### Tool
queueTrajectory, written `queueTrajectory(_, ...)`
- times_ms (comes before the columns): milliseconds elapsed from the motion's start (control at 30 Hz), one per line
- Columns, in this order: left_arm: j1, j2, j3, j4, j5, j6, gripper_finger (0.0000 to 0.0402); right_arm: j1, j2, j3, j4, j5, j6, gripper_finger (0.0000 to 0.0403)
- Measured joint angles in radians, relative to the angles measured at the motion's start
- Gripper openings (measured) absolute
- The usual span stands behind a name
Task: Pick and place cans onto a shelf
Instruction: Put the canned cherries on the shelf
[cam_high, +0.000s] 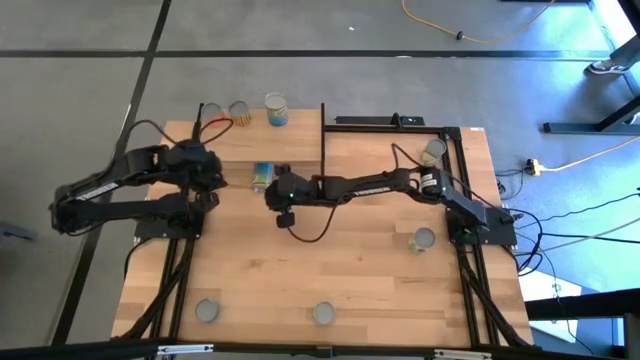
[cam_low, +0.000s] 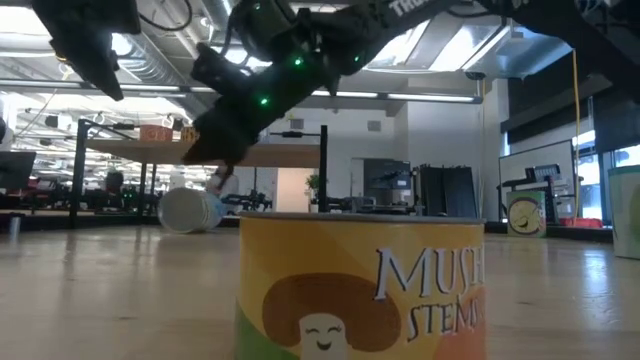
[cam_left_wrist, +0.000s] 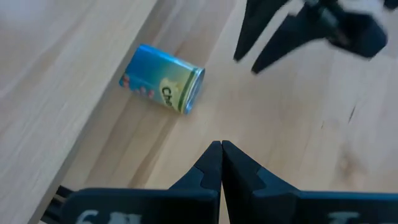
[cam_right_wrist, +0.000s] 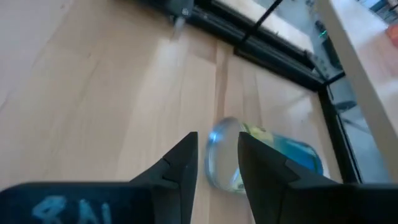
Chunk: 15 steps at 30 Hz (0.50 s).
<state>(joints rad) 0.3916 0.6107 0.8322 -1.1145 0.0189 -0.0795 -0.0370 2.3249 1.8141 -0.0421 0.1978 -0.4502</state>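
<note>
Jaws of right gripper (cam_right_wrist: 216, 163) parted, poised over blue can (cam_right_wrist: 264, 163) lying on its side, not yet gripping. Left gripper (cam_left_wrist: 221, 163) shut, empty, hovering just left of that can.

Blue can (cam_high: 263, 176) tipped over mid-bench, just near of shelf (cam_high: 290, 148) edge, between the two grippers. Same can in left wrist view (cam_left_wrist: 163, 88), silver end toward right gripper (cam_left_wrist: 292, 31). In low view, can (cam_low: 190, 211) lying beyond the near mushroom can (cam_low: 360, 290), right gripper (cam_low: 215, 160) slanting down at it.

On shelf at far left: yellow-blue can (cam_high: 276, 109), plus two more (cam_high: 238, 112) beside it, hard to make out. Elsewhere on bench (cam_high: 350, 270): one can far right (cam_high: 433, 151), one right (cam_high: 423, 240), two at near edge (cam_high: 208, 311) (cam_high: 323, 314).

Step in hand, by judgement: grasp of fallen blue can with right gripper.

To do well:
- Centre jaws across round body, not over ends; in right wrist view can sits a little off toward one finger (cam_right_wrist: 264, 171), so shift sideways before descent.
- Drop low enough to catch widest part; cylinder apt to roll away if nudged by one finger first.
- Close slowly, both fingers meeting together.
- Lift clear, turn upright, then over shelf edge, avoiding black upright (cam_high: 322, 135).
- Keep left arm out of path; close quarters, collision risk.
</note>
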Motion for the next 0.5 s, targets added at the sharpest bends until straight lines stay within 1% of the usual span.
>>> queueTrajectory(67, 0.0, -0.02, 0.0, 0.0, 0.0, 0.001, 0.0, 0.006, 0.025, 0.002, 0.066, 0.025, -0.001, 0.0116)
queueTrajectory(167, 0.0, -0.045, 0.0, 0.0, 0.0, 0.0, 0.0, 0.014, 0.067, 0.001, 0.133, 0.135, -0.031, 0.0116)
queueTrajectory(200, 0.0, -0.049, 0.0, 0.0, 0.001, 0.0, 0.0, 0.014, 0.079, 0.0, 0.143, 0.153, -0.052, 0.0116)
queueTrajectory(333, 0.0, -0.057, 0.0, 0.0, 0.0, 0.0, 0.0, 0.014, 0.11, 0.002, 0.171, 0.146, -0.055, 0.0116)
queueTrajectory(400, 0.0, -0.056, 0.0, 0.0, 0.001, 0.001, 0.0, 0.015, 0.126, 0.0, 0.176, 0.175, -0.058, 0.0116)
queueTrajectory(500, 0.0, -0.056, 0.0, 0.001, 0.001, 0.001, 0.0, 0.014, 0.14, 0.0, 0.247, 0.211, -0.059, 0.0116)
